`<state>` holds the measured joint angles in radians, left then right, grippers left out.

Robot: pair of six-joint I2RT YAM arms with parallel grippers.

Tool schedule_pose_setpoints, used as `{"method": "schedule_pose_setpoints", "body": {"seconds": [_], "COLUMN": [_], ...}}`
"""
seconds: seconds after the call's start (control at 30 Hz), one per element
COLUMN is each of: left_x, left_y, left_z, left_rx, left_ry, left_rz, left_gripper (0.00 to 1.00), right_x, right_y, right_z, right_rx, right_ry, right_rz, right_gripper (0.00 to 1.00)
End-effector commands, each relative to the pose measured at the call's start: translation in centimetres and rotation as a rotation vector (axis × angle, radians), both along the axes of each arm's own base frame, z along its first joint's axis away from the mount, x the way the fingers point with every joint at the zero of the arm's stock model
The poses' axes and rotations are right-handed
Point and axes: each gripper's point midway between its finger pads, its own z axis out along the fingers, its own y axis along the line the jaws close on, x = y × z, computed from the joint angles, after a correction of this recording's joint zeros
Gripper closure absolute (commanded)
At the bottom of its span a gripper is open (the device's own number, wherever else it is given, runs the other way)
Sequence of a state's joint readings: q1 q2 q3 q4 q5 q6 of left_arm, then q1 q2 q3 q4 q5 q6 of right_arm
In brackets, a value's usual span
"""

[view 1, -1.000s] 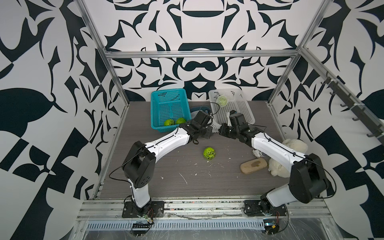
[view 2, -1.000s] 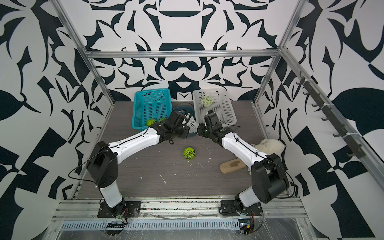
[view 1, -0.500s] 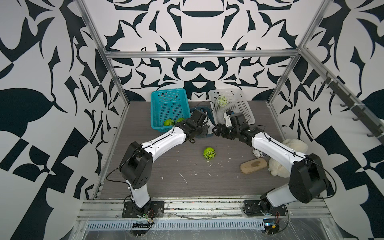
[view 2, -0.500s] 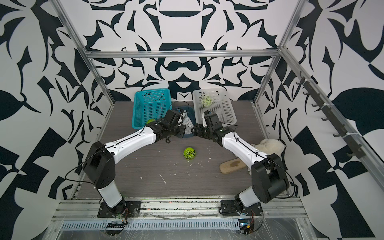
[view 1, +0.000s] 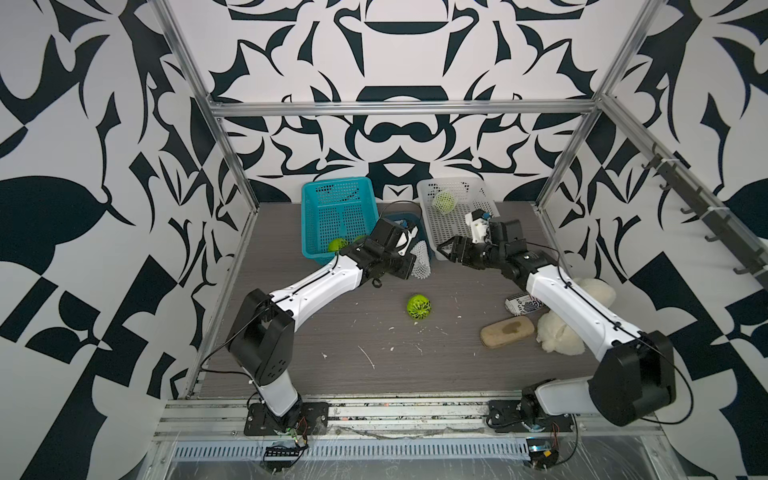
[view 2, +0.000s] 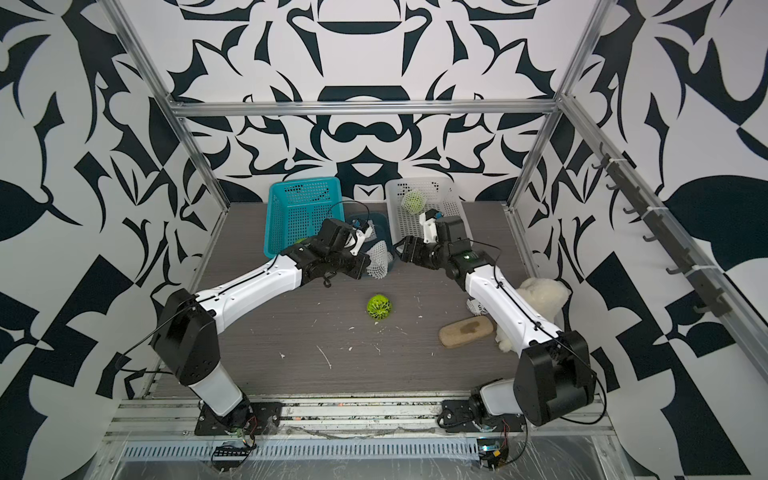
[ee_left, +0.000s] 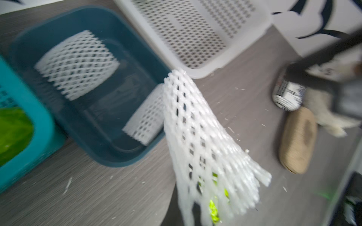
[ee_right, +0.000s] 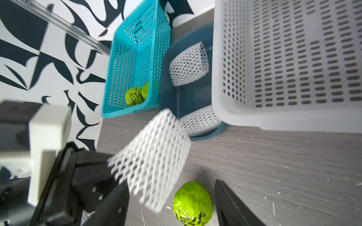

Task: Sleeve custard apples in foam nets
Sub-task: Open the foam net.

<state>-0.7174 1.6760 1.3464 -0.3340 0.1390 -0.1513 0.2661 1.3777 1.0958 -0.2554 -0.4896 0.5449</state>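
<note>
grey tabletop [view 1: 353,332] | left gripper [view 1: 411,267] pinches soft light net [view 1: 423,257] by edge | right gripper [view 1: 445,250] spread | we judge apple [view 1: 419,306], 6 o'clock of net, firm: grasp mid-body

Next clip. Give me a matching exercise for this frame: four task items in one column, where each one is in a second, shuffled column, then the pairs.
1. bare custard apple
2. netted custard apple
3. hanging foam net
4. spare foam nets

A. in the dark blue tub
B. in the white basket
C. on the open table
D. clamped in the left gripper, jaws shut

Pairs: 1-C, 2-B, 3-D, 4-A
</note>
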Motion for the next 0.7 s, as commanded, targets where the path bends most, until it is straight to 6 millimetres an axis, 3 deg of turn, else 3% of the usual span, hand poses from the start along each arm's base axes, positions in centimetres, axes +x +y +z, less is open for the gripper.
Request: {"method": "schedule_pose_setpoints", "body": {"seconds": [0.0,0.2,0.47,0.67], "left_x": [-3.0,-5.2,-5.2,-4.3], "left_y": [-1.2,-1.7,-1.6,-1.4], "left_z": [1.9,3.2,3.2,2.3], "left_rx": [-0.078,-0.145,-0.145,-0.108], "left_ry": [-0.011,-0.019,-0.02,-0.017], "left_rz": [-0.188,-0.3,-0.297,-0.257], "left_gripper": [1.0,1.0,1.0,1.0], "right_x": [-0.1,-0.3,-1.3,-2.0], "right_y": [0.6,1.0,2.1,2.3], "right_z": [3.1,2.7,2.6,2.5], "right_rx": [0.073,0.125,0.229,0.248], "right_ry": [-0.086,-0.062,-0.043,-0.021], "right_rz": [0.111,0.174,0.235,0.253], "right_gripper": [0.28,0.3,0.35,0.47]}}
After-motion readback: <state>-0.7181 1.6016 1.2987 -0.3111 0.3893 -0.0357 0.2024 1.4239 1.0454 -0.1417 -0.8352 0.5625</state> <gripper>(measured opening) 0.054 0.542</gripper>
